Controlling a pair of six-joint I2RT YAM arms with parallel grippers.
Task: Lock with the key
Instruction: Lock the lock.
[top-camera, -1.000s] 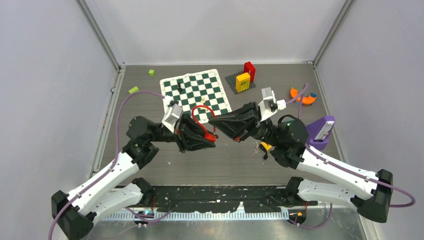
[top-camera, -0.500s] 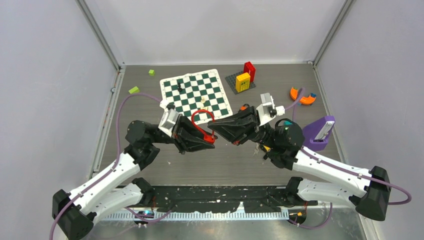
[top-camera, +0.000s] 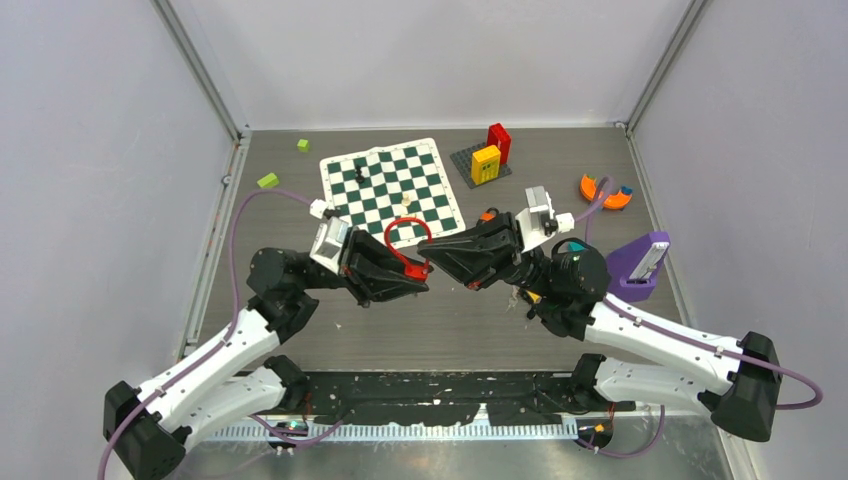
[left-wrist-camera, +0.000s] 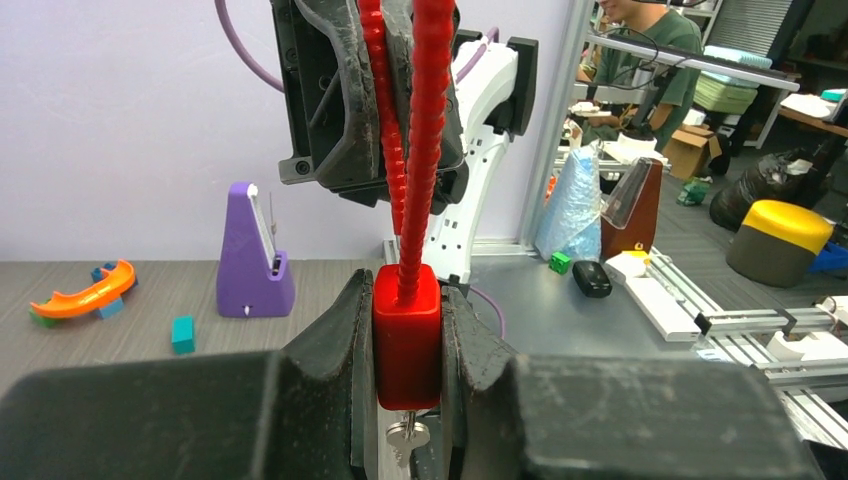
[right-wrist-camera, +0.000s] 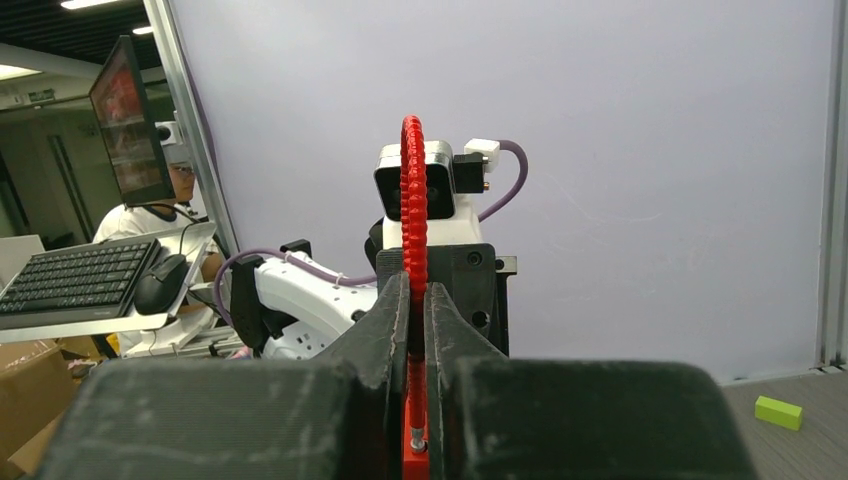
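The red lock body (left-wrist-camera: 406, 335) sits between the pads of my left gripper (left-wrist-camera: 406, 300), which is shut on it. A silver key (left-wrist-camera: 408, 436) hangs from the underside of the lock. The red ribbed cable shackle (left-wrist-camera: 420, 150) rises from the lock. My right gripper (right-wrist-camera: 415, 300) is shut on that cable (right-wrist-camera: 412, 190), just above its metal end (right-wrist-camera: 415, 437) at the lock body. In the top view both grippers meet over mid-table at the lock (top-camera: 420, 272), left gripper (top-camera: 412, 280) on the left, right gripper (top-camera: 434, 260) on the right, cable loop (top-camera: 405, 232) arching behind.
A chessboard (top-camera: 390, 185) with a few pieces lies behind the grippers. Yellow and red blocks stand on a grey plate (top-camera: 486, 163). An orange curved piece (top-camera: 604, 192) and a purple metronome (top-camera: 640, 262) are at the right. Small green blocks (top-camera: 267, 180) lie at the back left.
My right gripper has barely moved, still shut on the lock's cable. My left gripper has turned slightly, still holding the lock.
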